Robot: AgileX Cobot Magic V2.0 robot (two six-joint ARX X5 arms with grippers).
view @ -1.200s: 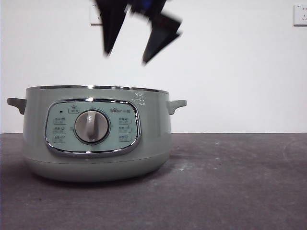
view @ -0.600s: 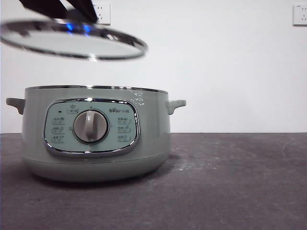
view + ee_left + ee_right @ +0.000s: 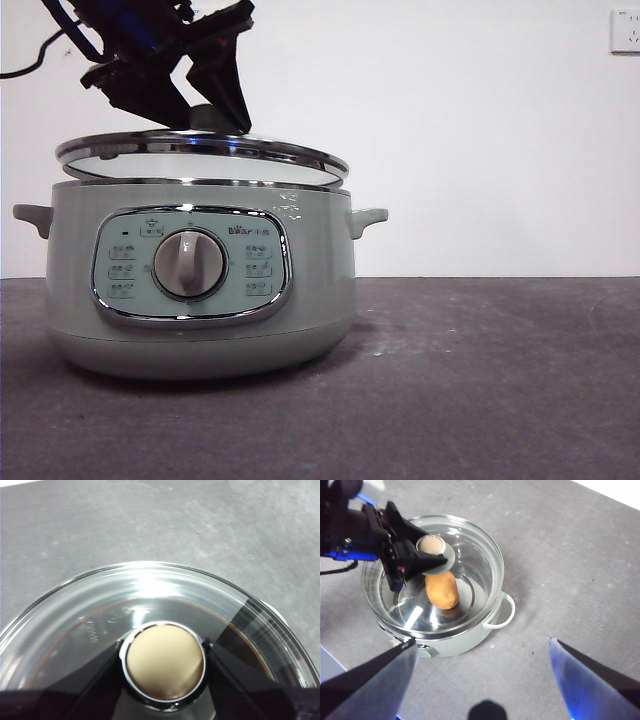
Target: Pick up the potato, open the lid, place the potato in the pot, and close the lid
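Observation:
The sage-green pot (image 3: 200,300) stands on the left of the table. The glass lid (image 3: 200,158) hangs slightly tilted just above its rim, lowest on the right. My left gripper (image 3: 205,115) is shut on the lid's knob (image 3: 165,662), with a black jaw on either side of it. From high above, the right wrist view looks down through the lid (image 3: 480,555) at the potato (image 3: 442,591) lying inside the pot (image 3: 490,625). My right gripper (image 3: 481,641) is open and holds nothing, well above the pot.
The pot's side handles (image 3: 368,218) stick out left and right. Dark grey tabletop (image 3: 480,380) stretches to the right of the pot. A white wall with a socket (image 3: 626,30) is behind.
An open gripper above the pot has left the front view. The lid came in from the upper left in the left gripper and has come down over the pot's rim.

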